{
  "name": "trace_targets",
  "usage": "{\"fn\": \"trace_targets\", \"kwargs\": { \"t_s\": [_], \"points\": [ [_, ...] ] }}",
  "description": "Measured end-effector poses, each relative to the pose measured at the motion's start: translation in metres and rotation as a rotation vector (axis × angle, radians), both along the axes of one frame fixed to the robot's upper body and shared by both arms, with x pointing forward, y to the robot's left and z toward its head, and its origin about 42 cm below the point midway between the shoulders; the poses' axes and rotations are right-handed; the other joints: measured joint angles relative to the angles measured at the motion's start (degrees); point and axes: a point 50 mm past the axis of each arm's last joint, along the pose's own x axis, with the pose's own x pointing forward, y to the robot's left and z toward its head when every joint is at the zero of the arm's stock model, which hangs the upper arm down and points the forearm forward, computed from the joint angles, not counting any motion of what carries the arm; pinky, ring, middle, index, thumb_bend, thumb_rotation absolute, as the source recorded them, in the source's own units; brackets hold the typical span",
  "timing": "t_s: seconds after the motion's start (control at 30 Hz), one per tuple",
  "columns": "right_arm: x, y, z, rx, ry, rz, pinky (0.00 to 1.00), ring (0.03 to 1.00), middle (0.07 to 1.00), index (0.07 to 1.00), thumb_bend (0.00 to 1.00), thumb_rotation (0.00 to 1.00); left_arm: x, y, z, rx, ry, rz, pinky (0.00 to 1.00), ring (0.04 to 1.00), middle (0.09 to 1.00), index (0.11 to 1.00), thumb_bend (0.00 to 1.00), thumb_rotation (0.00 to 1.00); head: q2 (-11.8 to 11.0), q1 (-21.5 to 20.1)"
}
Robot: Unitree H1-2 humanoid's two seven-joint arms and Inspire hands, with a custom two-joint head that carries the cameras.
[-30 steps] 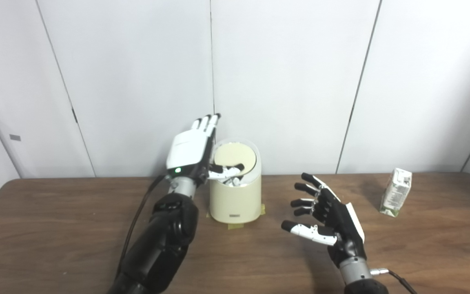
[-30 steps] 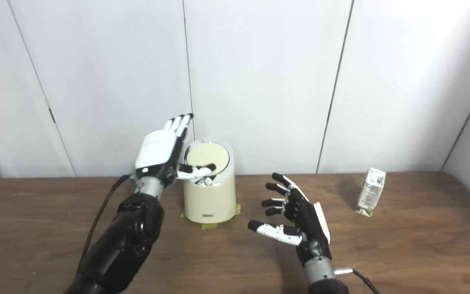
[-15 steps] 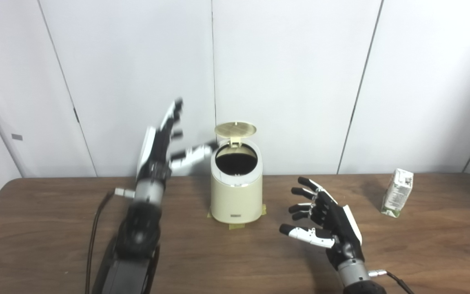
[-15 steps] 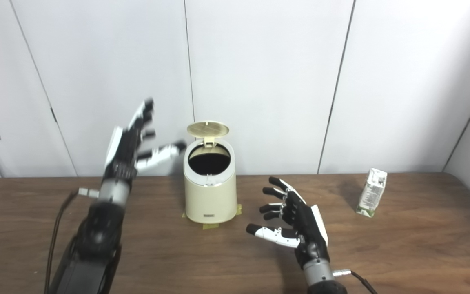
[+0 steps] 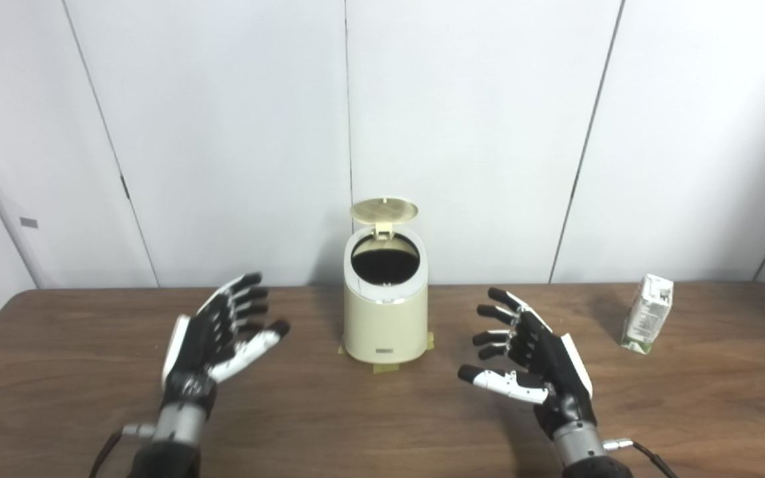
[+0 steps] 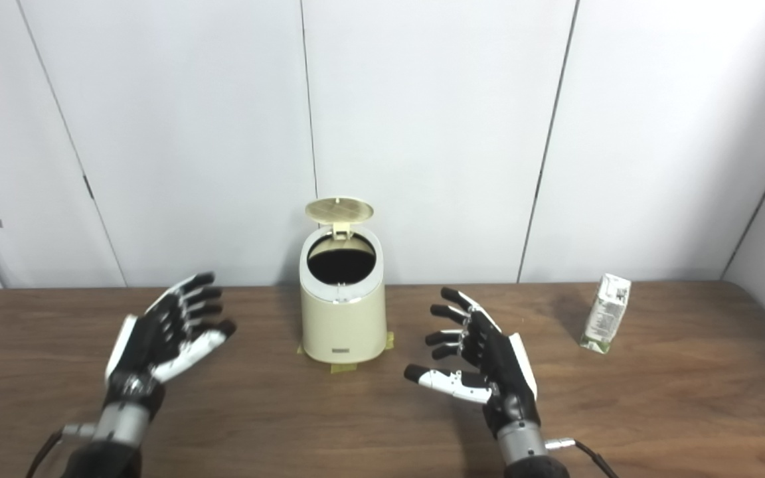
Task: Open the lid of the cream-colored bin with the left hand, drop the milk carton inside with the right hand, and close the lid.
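White panels behind, brown table (image 5: 382, 425) under me, and the bin (image 5: 385, 318) sits at twelve o'clock with its lid (image 5: 383, 210) standing straight up, mouth dark and wide open. My left hand (image 5: 213, 338) hovers at ten o'clock, fingers spread, holding nothing. My right hand (image 5: 534, 358) floats at two o'clock, fingers fanned apart, thumb out, empty too. Carton (image 5: 647, 313) stands upright way out at three o'clock, well apart from my right hand, near the table's far right corner. So the fetch is mine now, I reckon: swing right, come at the carton from its near side, wrap it mid-body so it doesn't tip. Plenty of bare wood between here and there, nothing to clip. Watch the edge beyond it, and keep clear of that raised lid on the way back.
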Motion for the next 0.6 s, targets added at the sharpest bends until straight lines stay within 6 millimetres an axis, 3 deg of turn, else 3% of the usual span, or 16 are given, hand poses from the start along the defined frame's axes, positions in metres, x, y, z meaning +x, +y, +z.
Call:
{"fn": "trace_targets", "kwargs": {
  "t_s": [0.2, 0.23, 0.33, 0.43, 0.5, 0.6],
  "points": [
    [0.001, -0.008, 0.003, -0.003, -0.013, 0.006, 0.48, 0.619, 0.777, 0.802, 0.75, 0.10, -0.010, -0.008, -0.018, 0.006, 0.024, -0.004, 0.61, 0.692, 0.743, 0.773, 0.77, 0.25, -0.88, -2.01],
    [0.002, -0.013, 0.005, -0.019, -0.020, 0.001, 0.48, 0.611, 0.767, 0.788, 0.75, 0.07, -0.010, -0.008, -0.019, 0.006, 0.018, -0.005, 0.61, 0.691, 0.741, 0.772, 0.77, 0.24, -1.05, -2.89],
    [0.010, -0.044, 0.011, -0.098, -0.076, -0.059, 0.50, 0.610, 0.746, 0.756, 0.72, 0.02, -0.010, -0.006, -0.020, 0.006, 0.007, -0.003, 0.61, 0.689, 0.738, 0.771, 0.77, 0.24, -2.28, -6.84],
    [0.023, -0.079, 0.013, -0.249, -0.149, -0.150, 0.50, 0.610, 0.741, 0.748, 0.71, 0.03, -0.010, -0.002, -0.022, 0.009, 0.005, -0.001, 0.63, 0.694, 0.744, 0.776, 0.76, 0.23, -3.16, -9.92],
    [0.024, -0.098, 0.025, -0.348, -0.177, -0.177, 0.52, 0.623, 0.732, 0.737, 0.71, 0.02, -0.010, 0.003, -0.024, 0.011, -0.002, -0.001, 0.64, 0.700, 0.749, 0.778, 0.75, 0.22, -3.17, -10.20],
    [0.024, -0.112, 0.064, -0.442, -0.254, -0.221, 0.52, 0.628, 0.728, 0.739, 0.73, 0.00, -0.009, 0.015, -0.027, 0.022, 0.006, 0.011, 0.64, 0.701, 0.751, 0.776, 0.73, 0.21, -3.87, -13.36]
  ]
}}
